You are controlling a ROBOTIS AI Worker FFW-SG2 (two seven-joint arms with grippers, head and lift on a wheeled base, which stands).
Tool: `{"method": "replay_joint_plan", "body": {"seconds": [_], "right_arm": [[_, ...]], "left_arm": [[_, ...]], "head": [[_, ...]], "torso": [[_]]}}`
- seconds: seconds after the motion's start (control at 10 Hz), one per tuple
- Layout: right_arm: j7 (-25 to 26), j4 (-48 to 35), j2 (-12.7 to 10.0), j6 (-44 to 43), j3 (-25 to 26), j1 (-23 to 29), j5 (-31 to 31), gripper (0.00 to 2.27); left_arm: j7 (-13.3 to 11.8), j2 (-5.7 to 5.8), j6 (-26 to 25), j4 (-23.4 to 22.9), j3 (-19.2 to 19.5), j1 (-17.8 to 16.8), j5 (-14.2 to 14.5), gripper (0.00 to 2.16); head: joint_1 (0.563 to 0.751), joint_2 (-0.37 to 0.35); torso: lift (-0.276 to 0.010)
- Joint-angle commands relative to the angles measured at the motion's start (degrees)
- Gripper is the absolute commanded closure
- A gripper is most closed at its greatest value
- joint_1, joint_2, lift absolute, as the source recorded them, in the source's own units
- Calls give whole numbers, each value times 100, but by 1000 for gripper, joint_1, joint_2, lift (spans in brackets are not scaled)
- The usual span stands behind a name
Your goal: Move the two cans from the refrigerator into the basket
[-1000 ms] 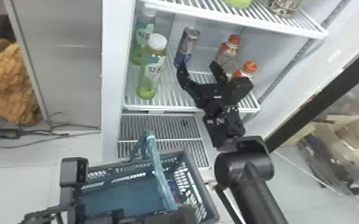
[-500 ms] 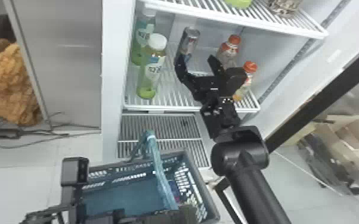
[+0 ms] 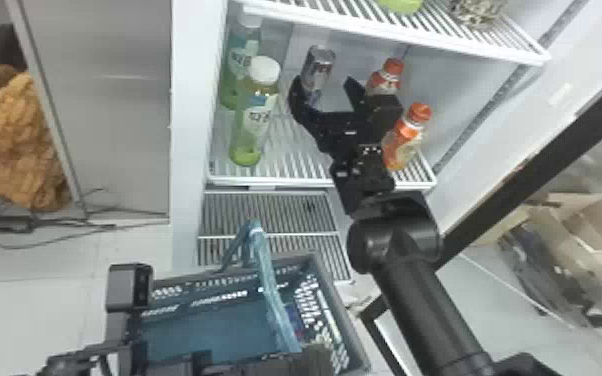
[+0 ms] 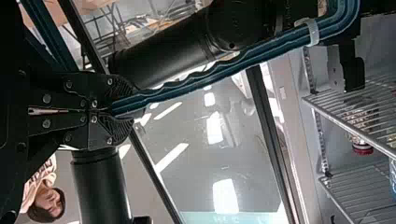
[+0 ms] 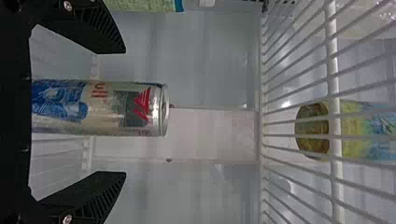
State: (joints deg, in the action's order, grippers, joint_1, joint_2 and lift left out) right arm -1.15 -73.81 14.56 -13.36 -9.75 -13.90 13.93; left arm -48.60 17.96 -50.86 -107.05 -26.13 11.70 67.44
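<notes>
Right gripper spread wide, can between its fingers

The right gripper has one finger to each side of the can, with a visible gap on both sides. The step in hand looks to be the grasp: centre the can, then close both fingers evenly on its body, below the rim, so neither side pushes it over. A firm but moderate squeeze should serve; too much could dent the thin wall. The lift wants to be small, since the upper shelf lies above the can's top, and the way out should be level and toward the robot, past the white-capped bottle and the orange-capped bottle.

The can is upright on the shelf, its long axis vertical and its lid end up; its base is hidden.

Farther out, the left gripper is closed next to the handle of the basket, in front of and below the shelf. Something blue and red shows inside; whether it is the other can is unclear.
</notes>
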Motion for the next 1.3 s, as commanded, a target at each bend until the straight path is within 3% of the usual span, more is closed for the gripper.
{"method": "replay_joint_plan", "body": {"seconds": [0.0,0.6,0.7,0.9,1.2], "right_arm": [[71,188,3,-1,-133,-144,1,71],[361,652,20,112,-407,-537,115,122],[361,723,29,224,-441,-594,161,291],[370,737,38,252,-464,-608,264,960],[370,582,38,126,-487,-551,412,986]], "left_arm": [[0,5,24,24,-27,-17,20,1161],[9,23,122,67,-95,-59,77,1159],[9,23,136,67,-107,-74,88,1159],[9,23,150,67,-107,-74,100,1159],[9,32,150,67,-107,-74,100,1161]], "head": [[695,-350],[695,-350],[695,-350],[695,-350],[695,-350]], "torso": [[-276],[-276],[-276],[-276],[-276]]}}
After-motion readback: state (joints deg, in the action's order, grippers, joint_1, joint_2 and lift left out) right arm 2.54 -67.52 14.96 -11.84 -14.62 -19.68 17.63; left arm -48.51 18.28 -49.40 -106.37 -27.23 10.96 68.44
